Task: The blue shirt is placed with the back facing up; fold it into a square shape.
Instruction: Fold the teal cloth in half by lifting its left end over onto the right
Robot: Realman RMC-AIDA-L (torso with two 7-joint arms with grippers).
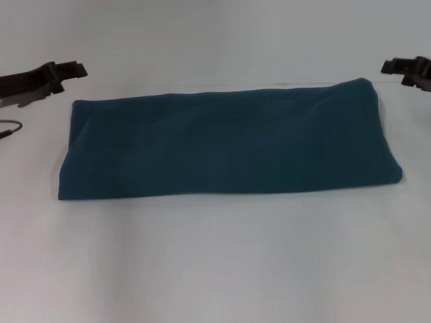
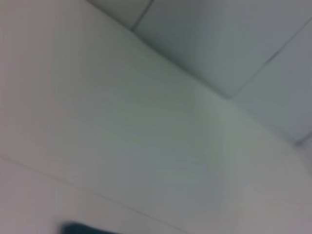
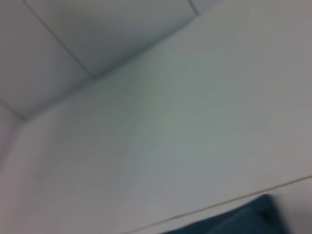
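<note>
The blue shirt [image 1: 229, 141] lies flat in the middle of the white table [image 1: 215, 269], folded into a long band running side to side, plain side up. The left gripper [image 1: 64, 70] hangs off the band's far left corner, apart from the cloth; the right gripper [image 1: 404, 67] sits just beyond the far right corner. Neither touches the shirt, and both stand partly open

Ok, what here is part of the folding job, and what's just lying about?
Job:
- blue shirt, folded into a long rectangle
- left gripper, off its far left corner
- right gripper, off its far right corner

Lying about:
- nothing
</note>
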